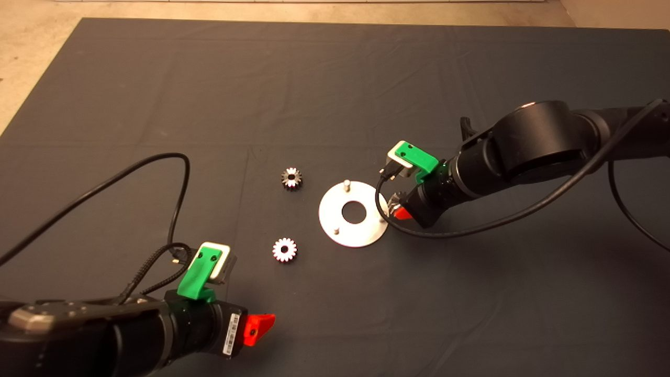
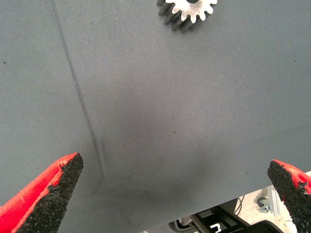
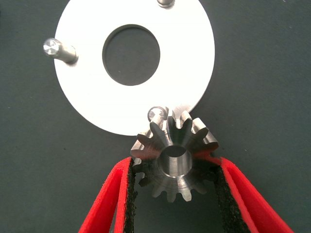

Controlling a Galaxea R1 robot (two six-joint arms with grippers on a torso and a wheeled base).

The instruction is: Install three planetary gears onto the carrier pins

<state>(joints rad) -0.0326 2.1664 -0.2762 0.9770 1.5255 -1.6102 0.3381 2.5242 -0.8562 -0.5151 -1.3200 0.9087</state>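
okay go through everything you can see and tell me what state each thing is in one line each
Right end effector: shut on a gear, held by the disc's rim, beside a pin, not on it.
Left end effector: open, empty, at the mat's near left.
Far gear: loose on the mat.
Near gear: loose on the mat.
Pins: three upright, all bare.

Two gears (image 1: 291,178) (image 1: 284,250) flat on mat left of disc (image 1: 335,209); third gear (image 3: 174,156) held in right gripper beside one pin (image 3: 156,114)
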